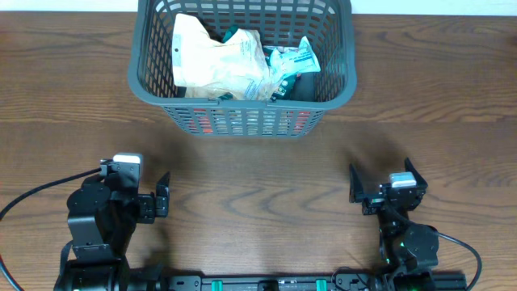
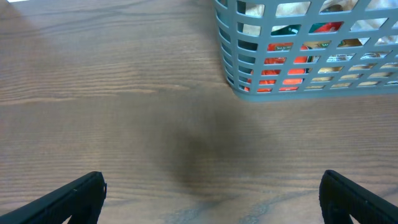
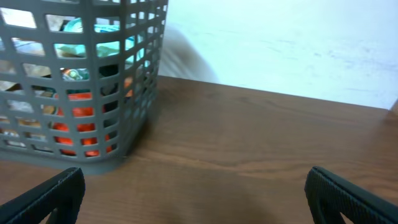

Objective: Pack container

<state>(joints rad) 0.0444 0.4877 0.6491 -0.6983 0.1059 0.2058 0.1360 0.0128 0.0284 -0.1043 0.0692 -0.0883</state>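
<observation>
The container (image 1: 153, 90) is a large dark grey lattice basket at the far middle of the table. Inside lie a tan packet (image 1: 212, 63) and white-and-teal packets (image 1: 292, 60); red and orange packets show through its slots. It shows in the left wrist view (image 2: 231, 68) at upper right and in the right wrist view (image 3: 134, 93) at upper left. My left gripper (image 1: 142, 194) (image 2: 211, 199) is open and empty at the near left. My right gripper (image 1: 380, 187) (image 3: 193, 199) is open and empty at the near right. Both are well short of the container.
Bare wooden table (image 1: 258, 186) lies between the grippers and the container. A pale wall (image 3: 280, 43) rises behind the table's far edge. A black cable (image 1: 32, 194) runs off the left arm.
</observation>
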